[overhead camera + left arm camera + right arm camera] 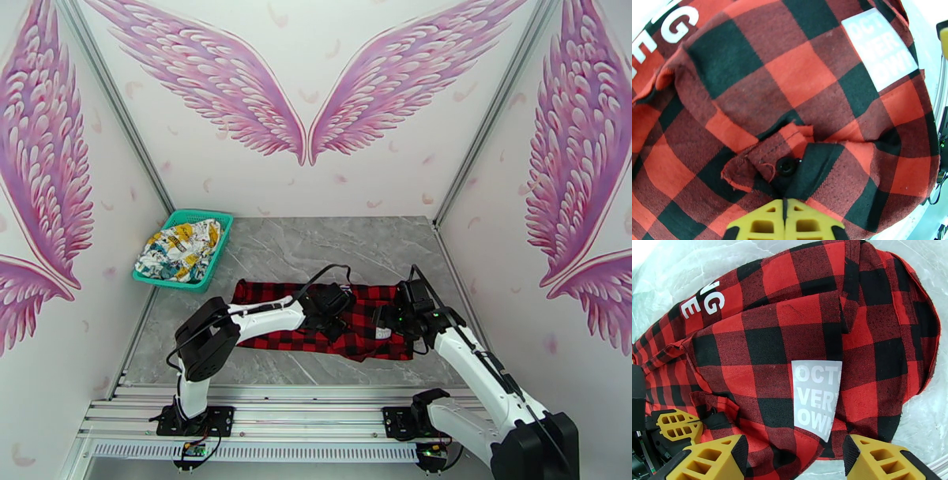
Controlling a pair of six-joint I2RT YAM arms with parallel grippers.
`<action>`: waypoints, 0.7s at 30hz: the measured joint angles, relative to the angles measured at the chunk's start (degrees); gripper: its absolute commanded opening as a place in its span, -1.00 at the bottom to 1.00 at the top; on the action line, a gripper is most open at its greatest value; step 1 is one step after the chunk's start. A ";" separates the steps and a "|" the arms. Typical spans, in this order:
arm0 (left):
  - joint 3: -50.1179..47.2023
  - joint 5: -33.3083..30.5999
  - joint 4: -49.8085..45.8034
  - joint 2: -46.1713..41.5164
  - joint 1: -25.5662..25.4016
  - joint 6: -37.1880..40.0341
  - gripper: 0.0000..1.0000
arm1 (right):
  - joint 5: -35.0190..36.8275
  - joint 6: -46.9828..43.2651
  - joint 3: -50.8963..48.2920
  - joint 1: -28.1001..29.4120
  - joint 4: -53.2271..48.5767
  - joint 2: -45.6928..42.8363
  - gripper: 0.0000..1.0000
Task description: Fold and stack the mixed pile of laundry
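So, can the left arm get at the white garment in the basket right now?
Probably, once it lets go: the left tool is shut on the plaid garment; the white garment lies uncovered in the open basket.

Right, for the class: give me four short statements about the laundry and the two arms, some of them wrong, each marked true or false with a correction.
1. The plaid garment lies spread on the table. True.
2. The printed garment lies on top of the plaid garment. False: it sits in the basket at the table's far left corner.
3. The left jaws are shut on a fold of the plaid garment. True.
4. The right jaws are shut on the white label. False: they stand open, one on each side of that edge of the plaid garment.
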 measured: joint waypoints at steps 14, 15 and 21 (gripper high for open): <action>-17.05 -6.29 7.61 -21.64 0.39 4.76 -1.00 | -6.84 -0.17 0.11 -0.11 0.26 -0.76 0.36; -18.14 -7.19 8.50 -24.35 0.76 5.51 -1.00 | -6.86 0.17 0.17 -0.11 0.55 -0.96 0.37; -21.24 -11.34 14.91 -36.85 5.95 11.26 -1.00 | -6.75 3.58 3.41 -0.22 3.04 -0.37 0.39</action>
